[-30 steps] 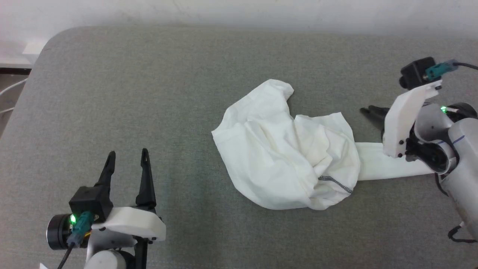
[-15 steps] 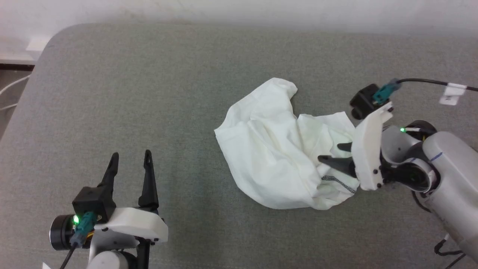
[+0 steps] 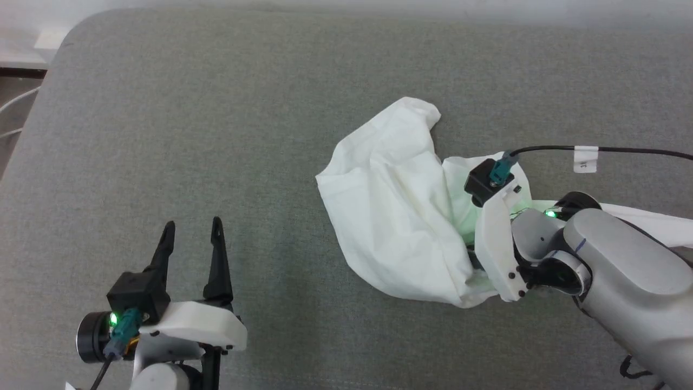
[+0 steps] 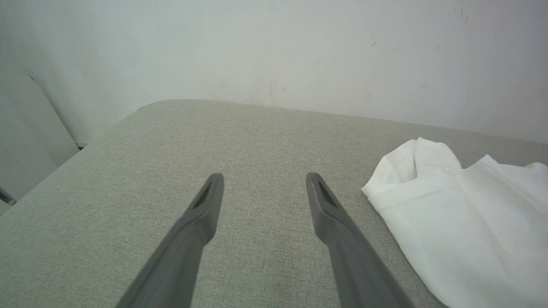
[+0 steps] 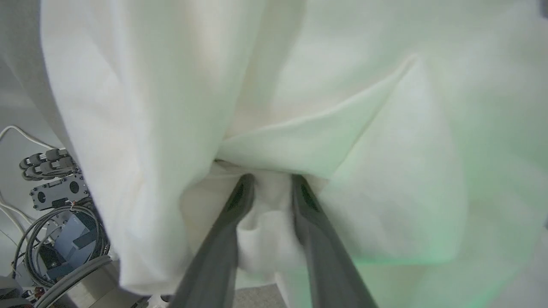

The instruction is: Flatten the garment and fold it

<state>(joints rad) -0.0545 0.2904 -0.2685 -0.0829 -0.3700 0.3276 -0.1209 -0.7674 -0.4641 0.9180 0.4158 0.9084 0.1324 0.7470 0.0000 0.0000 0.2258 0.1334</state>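
The garment [image 3: 400, 216] is a crumpled white heap right of centre on the grey padded table [image 3: 216, 108], with one sleeve [image 3: 649, 219] trailing right behind my right arm. My right gripper [image 5: 273, 182] is pushed into the heap's near right side. Its jaws stand partly closed with a bunch of fabric [image 5: 265, 222] between them, and I cannot tell whether they pinch it. In the head view its fingers are hidden under the wrist and the cloth. My left gripper [image 3: 192, 230] rests open and empty at the lower left, well clear of the garment [image 4: 462, 222].
The table's rounded left edge [image 3: 32, 119] drops to a floor with cables. A black cable with a white tag [image 3: 584, 158] runs from my right wrist camera off to the right. Bare grey surface lies left of and beyond the heap.
My right gripper let go of the sleeve at the far right, opened, swung left and pushed into the heap, its jaws narrowing. The camera shifted slightly. My left arm stayed put.
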